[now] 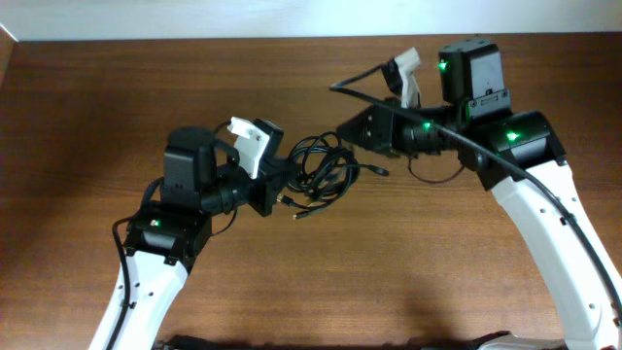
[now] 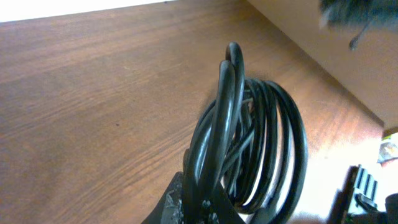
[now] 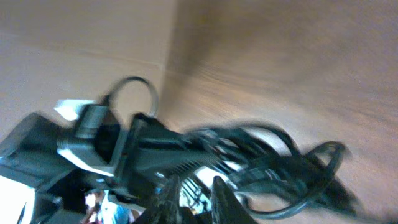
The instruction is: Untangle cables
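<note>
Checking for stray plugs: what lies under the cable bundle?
Under the cables, only bare wooden table shows through the loops. Whatever sits beneath the dense knot itself is covered.

a dark brown wooden table (image 1: 78, 117) fills nearly the whole overhead view, its grain running left to right. a pale strip (image 1: 243, 15) lies beyond the table's far edge along the top of the frame, widening into a light wedge at the upper left corner. the wood looks a little brighter across the lower middle, with soft shadows elsewhere. in the left wrist view a beige surface (image 2: 298, 25) sits past the table's edge at the upper right. the right wrist view is blurred; a tan surface (image 3: 74, 31) takes the upper left.
</note>
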`<state>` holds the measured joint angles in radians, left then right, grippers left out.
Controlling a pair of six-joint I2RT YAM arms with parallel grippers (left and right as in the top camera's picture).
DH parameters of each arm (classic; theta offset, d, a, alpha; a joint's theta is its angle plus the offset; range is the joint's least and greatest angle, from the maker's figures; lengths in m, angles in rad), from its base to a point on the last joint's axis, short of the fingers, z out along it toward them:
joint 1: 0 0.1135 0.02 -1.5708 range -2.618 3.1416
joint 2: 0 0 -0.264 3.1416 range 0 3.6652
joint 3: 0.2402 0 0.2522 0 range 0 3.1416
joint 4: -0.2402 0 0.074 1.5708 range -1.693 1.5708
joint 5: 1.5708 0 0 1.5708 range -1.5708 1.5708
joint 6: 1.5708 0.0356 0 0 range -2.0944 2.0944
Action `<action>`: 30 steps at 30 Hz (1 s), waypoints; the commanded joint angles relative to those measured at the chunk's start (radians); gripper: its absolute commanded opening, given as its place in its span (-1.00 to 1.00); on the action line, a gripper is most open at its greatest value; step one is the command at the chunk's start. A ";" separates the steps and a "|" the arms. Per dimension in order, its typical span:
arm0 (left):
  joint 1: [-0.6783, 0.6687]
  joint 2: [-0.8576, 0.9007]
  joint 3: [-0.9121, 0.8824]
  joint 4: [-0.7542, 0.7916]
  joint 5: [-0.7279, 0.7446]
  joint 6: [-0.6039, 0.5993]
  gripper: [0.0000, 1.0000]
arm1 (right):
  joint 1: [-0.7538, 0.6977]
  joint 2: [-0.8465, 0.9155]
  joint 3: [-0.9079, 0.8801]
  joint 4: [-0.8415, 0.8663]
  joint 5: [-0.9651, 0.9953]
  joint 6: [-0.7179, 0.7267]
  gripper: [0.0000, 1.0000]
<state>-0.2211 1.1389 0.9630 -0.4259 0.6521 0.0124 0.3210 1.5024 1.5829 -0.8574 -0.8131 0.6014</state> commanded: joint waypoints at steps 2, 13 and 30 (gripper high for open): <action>0.002 -0.006 0.000 0.024 -0.005 0.028 -1.00 | -0.009 -0.013 0.011 -0.105 0.178 -0.001 0.01; -0.050 -0.006 0.000 0.026 -0.003 0.314 -1.00 | 0.040 -0.013 0.011 0.002 0.011 0.122 0.30; -0.084 -0.006 0.000 0.097 0.029 0.319 -1.00 | 0.098 -0.013 0.011 -0.085 0.168 0.122 0.38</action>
<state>-0.3008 1.1389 0.9596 -0.3401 0.5598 0.3202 0.4145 1.5024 1.5841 -0.9428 -0.6937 0.7265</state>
